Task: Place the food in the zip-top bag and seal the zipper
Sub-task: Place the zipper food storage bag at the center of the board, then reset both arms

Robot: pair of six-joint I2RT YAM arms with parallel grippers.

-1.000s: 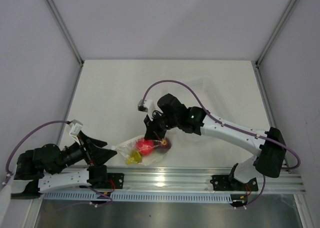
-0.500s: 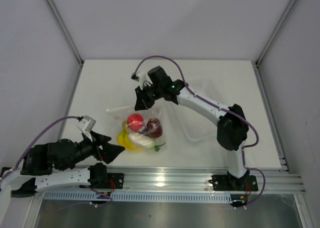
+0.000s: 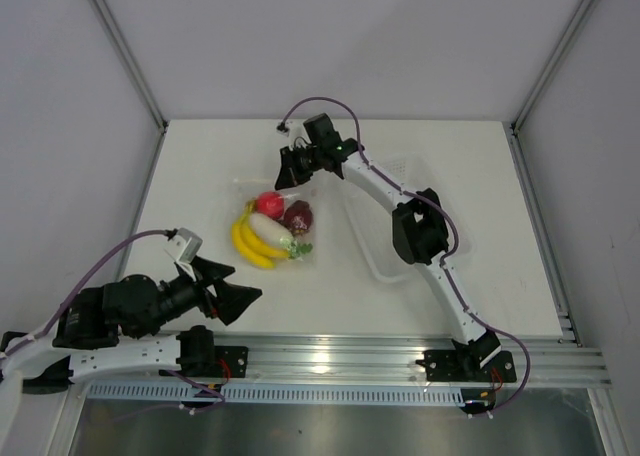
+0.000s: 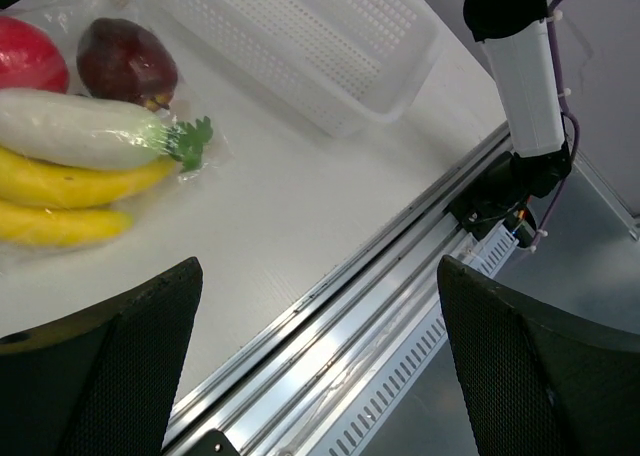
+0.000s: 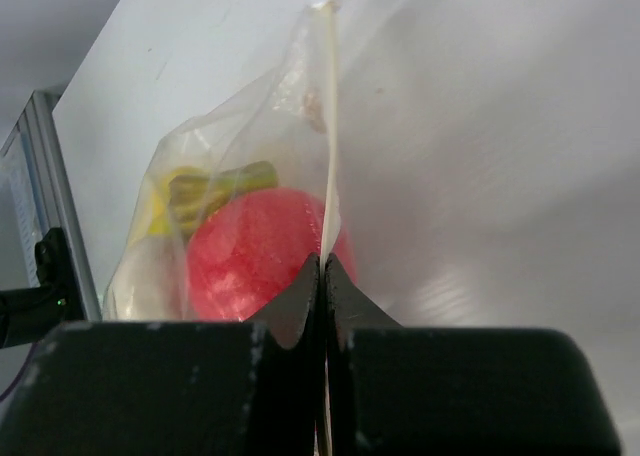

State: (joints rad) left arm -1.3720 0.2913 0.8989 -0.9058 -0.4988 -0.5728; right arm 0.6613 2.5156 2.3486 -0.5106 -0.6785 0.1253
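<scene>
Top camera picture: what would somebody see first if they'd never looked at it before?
The bright toy food pops against the white table: yellow bananas, a red fruit and a dark apple, bunched inside a clear bag mid-table. Then the right arm stretched out above it, its fingers pinched on the bag's edge. A white tray sits beside the bag.
</scene>
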